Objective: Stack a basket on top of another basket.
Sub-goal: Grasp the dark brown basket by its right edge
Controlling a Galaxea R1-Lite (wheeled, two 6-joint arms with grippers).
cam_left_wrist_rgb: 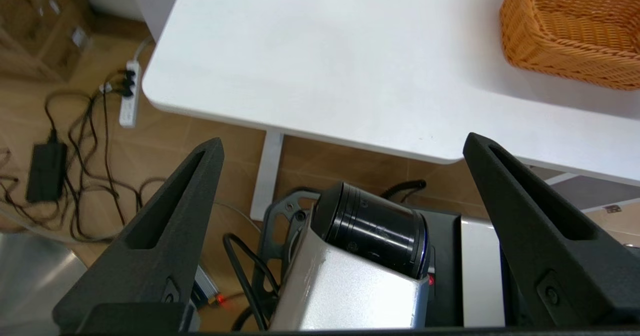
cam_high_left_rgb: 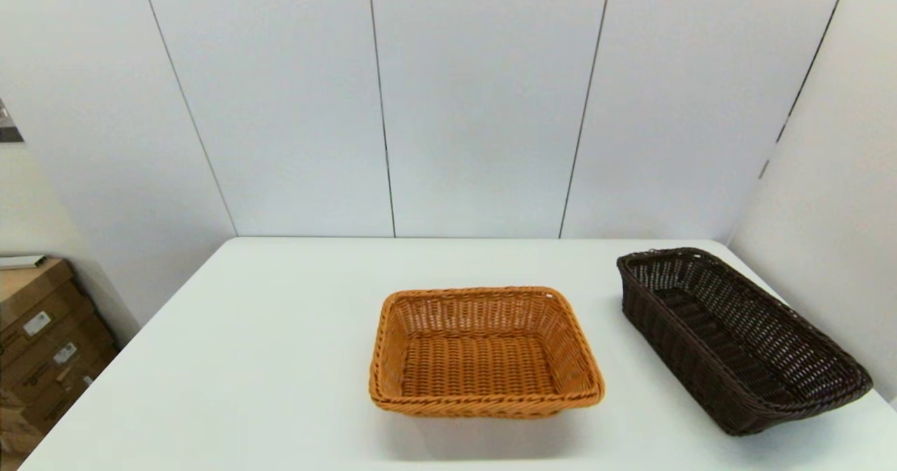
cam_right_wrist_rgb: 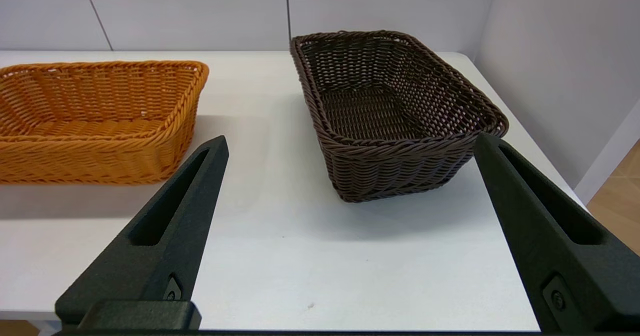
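- Head view gives us the orange-tan rectangular woven wicker basket (cam_high_left_rgb: 486,353) at mid-bench on the white bench (cam_high_left_rgb: 280,359).
- We see the dark brown rectangular woven wicker basket (cam_high_left_rgb: 736,338) right of the orange one, apart, near the bench's right edge.
- Our right tool (cam_right_wrist_rgb: 350,148) hovers released before the dark basket.
- Our left tool (cam_left_wrist_rgb: 342,148) sits released, off the bench's near edge.

White table (cam_high_left_rgb: 280,359) with orange basket (cam_high_left_rgb: 483,352), dark brown basket (cam_high_left_rgb: 736,338), apart
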